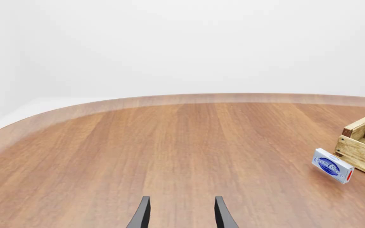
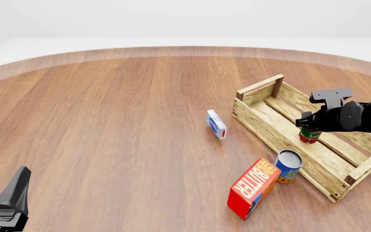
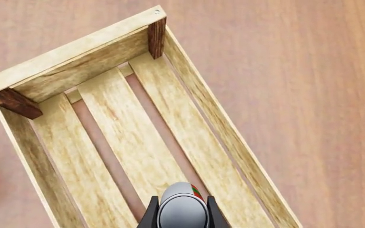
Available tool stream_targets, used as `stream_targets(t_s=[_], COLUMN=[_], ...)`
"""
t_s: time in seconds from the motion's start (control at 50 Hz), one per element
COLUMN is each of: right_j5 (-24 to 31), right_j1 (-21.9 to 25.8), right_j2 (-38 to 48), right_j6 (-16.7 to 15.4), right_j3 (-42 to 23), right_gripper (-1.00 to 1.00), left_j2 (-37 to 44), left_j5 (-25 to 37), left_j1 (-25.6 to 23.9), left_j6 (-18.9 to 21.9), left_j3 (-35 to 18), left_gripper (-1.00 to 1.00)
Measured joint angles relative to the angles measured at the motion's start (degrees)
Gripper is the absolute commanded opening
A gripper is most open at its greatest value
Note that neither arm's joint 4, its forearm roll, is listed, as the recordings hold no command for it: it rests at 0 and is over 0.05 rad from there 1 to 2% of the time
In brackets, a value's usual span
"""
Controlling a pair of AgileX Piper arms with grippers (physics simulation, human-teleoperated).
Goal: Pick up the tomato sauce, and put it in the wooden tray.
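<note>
Right claw (image 3: 179, 214), at three o'clock on the bench (image 2: 121, 121), is clamped around the tomato sauce (image 2: 310, 135), holding the can inside the wooden tray (image 2: 263, 90), above its slatted floor. Left claw (image 1: 181, 213), at seven o'clock, stands parted and grips nothing. A red butter box (image 2: 254, 187) and a blue-and-yellow can (image 2: 288, 166) sit just outside the tray.

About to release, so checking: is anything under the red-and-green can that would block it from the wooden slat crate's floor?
Nothing visible. The right gripper holds the red-and-green can over bare slats of the wooden slat crate.
</note>
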Motion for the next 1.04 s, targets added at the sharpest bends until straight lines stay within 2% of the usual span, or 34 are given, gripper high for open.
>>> stream_targets(t_s=[0.18,0.2,0.38,0.54,0.72,0.84,1.04], right_j5=[-0.5,-0.6,0.8,10.8,16.6,20.0,22.3], right_j1=[-0.3,-0.3,-0.4,0.4,1.0,2.8,5.2], right_j2=[0.8,0.8,-3.4,-19.3,-28.7,-37.6,-47.5], right_j6=[0.1,0.1,0.2,0.4,0.1,-0.6,-0.2], right_j3=[0.2,0.2,0.9,-1.8,-3.3,-1.3,3.2], right_gripper=[-1.0,1.0,1.0,1.0,1.0,1.0,1.0], left_j2=[0.0,0.0,0.0,0.0,0.0,0.0,0.0], left_j5=[0.0,0.0,0.0,0.0,0.0,0.0,0.0], left_j1=[0.0,0.0,0.0,0.0,0.0,0.0,0.0], left_j6=[0.0,0.0,0.0,0.0,0.0,0.0,0.0], left_j3=[0.0,0.0,0.0,0.0,0.0,0.0,0.0], left_gripper=[1.0,1.0,1.0,1.0,1.0,1.0,1.0])
